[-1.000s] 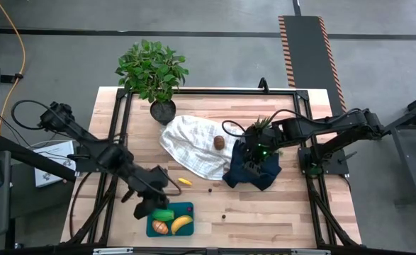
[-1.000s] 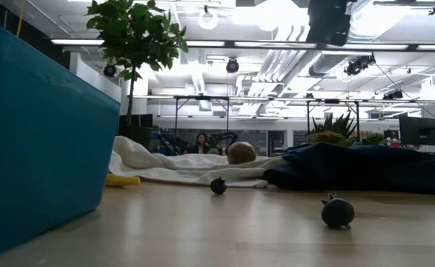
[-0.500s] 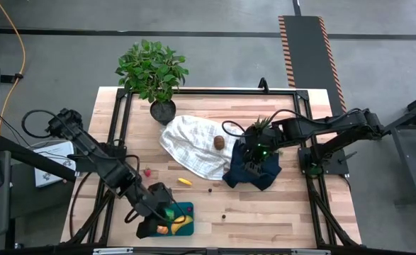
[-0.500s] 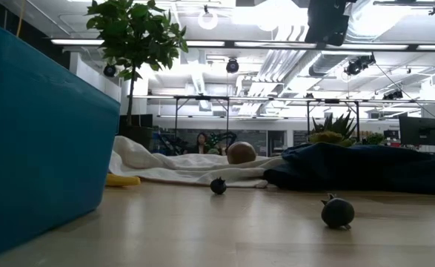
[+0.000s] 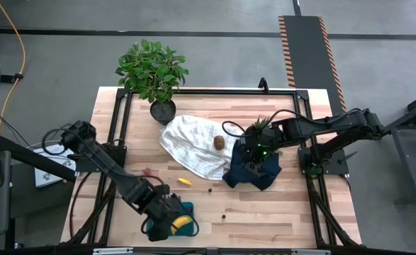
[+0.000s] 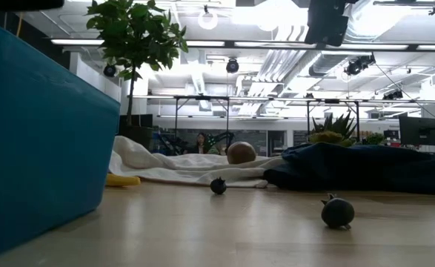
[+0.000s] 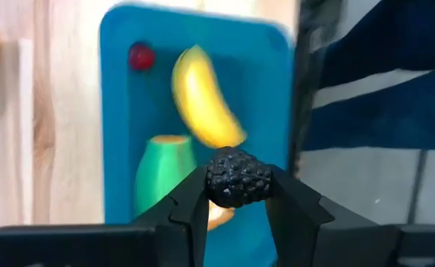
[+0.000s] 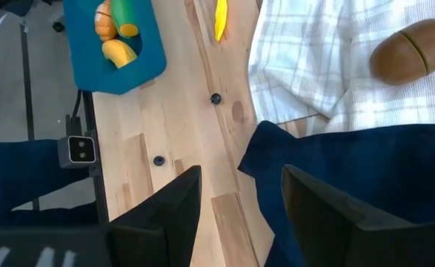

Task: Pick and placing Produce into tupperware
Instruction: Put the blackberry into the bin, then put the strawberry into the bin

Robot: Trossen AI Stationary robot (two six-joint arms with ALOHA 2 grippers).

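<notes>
Where the high view looks down on the wooden bench, the left gripper hangs over the teal tupperware at the bench's near left edge, covering most of it, with a yellow banana showing inside; the right gripper rests over the dark navy cloth on the right side, beside the white checked cloth on which a brown kiwi-like ball lies. A small yellow piece sits on the wood just off the white cloth, two tiny dark bits lie apart on bare boards, and a potted plant stands at the far edge. From the low view the tupperware's wall fills the left, the two dark bits sit on the bench, and the kiwi-like ball rests on the white cloth next to the navy cloth. Through the left wrist view the fingers pinch a dark bumpy berry above the tupperware, which holds the banana, a green pear-shaped piece, a tiny red bit and an orange piece mostly hidden behind the berry. Seen from the right wrist view, the right fingers stand spread with nothing between them, above the navy cloth; farther off lie the kiwi-like ball, the yellow piece and the tupperware with its produce.
</notes>
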